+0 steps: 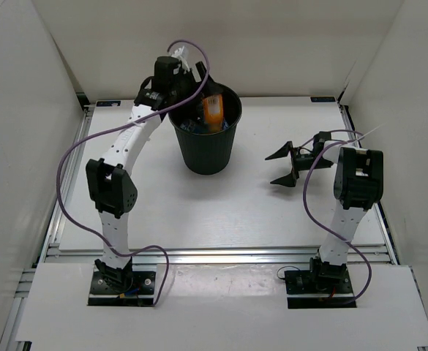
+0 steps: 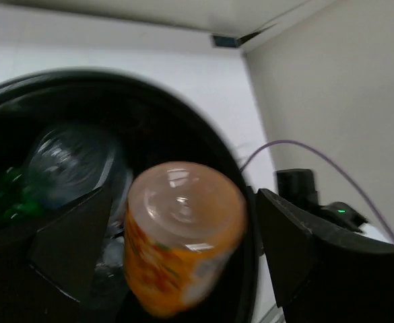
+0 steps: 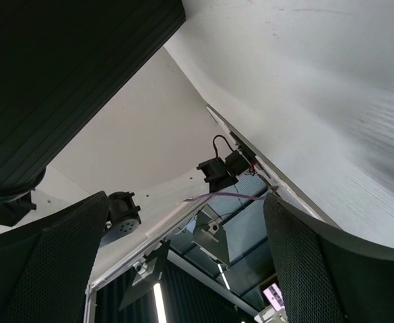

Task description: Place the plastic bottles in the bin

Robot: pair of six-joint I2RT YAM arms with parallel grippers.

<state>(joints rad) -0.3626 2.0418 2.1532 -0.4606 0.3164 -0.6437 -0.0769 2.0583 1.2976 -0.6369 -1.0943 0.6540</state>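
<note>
The black bin [image 1: 206, 157] stands at the back middle of the table. My left gripper [image 1: 197, 89] is over its rim, open. The orange bottle [image 1: 212, 111] is inside the bin's mouth. In the left wrist view the orange bottle [image 2: 180, 235] is blurred, base towards the camera, between my spread left gripper [image 2: 183, 195] fingers and touching neither. Below it in the bin [image 2: 183, 114] lie a clear bottle [image 2: 69, 165] and a green one [image 2: 1, 195]. My right gripper [image 1: 285, 167] is open and empty, right of the bin.
White walls enclose the table on the left, back and right. The right wrist view looks across the table at a wall and the room past the open right gripper [image 3: 183, 202]. Purple cables loop from both arms.
</note>
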